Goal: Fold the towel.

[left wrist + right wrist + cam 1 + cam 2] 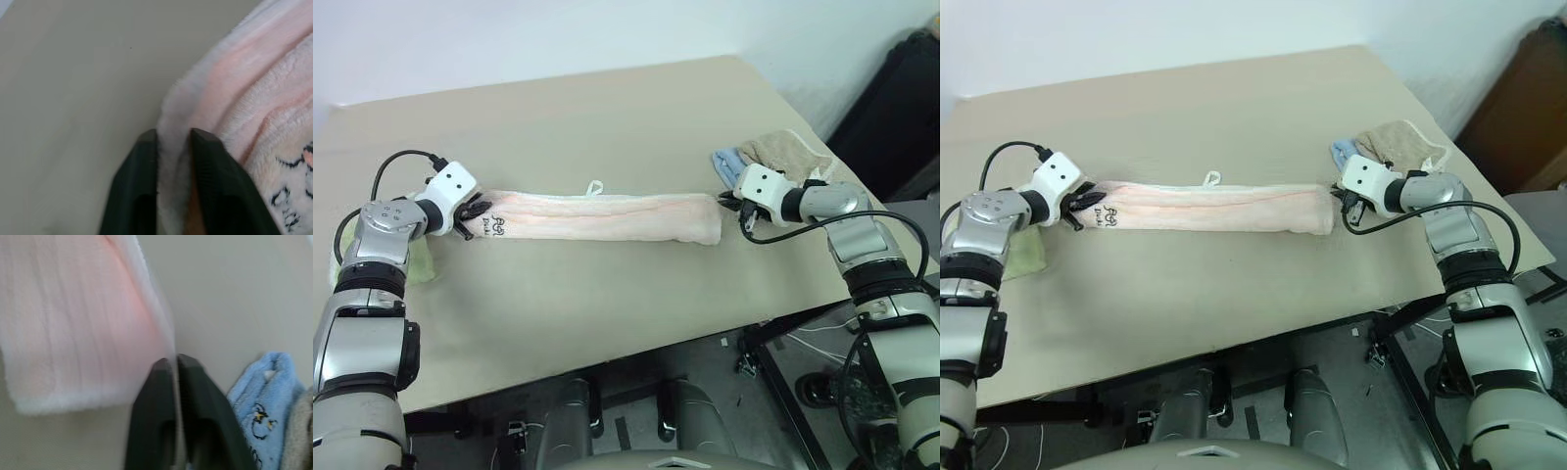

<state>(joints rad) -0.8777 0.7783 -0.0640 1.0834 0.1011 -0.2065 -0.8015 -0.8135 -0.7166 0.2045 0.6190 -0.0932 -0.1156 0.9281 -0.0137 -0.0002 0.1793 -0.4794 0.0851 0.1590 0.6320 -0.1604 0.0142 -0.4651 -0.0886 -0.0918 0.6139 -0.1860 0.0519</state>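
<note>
The pale pink towel (pixel 607 215) lies across the middle of the table as a long narrow strip, with its white loop tag (pixel 594 186) on the far side and a dark printed mark (pixel 497 228) near its left end. My left gripper (pixel 475 217) is at that left end, and the left wrist view shows its black fingers (pixel 142 166) pinching the white trim. My right gripper (pixel 729 204) is at the towel's right end. There its fingers (pixel 156 391) are nearly together with a thin edge of the towel between them.
A tan towel (pixel 783 152) and a small blue cloth (pixel 724 162) lie just behind my right gripper near the table's right edge. A light green towel (pixel 1023 255) lies under my left forearm. The beige table (pixel 607 98) extends bare beyond the strip.
</note>
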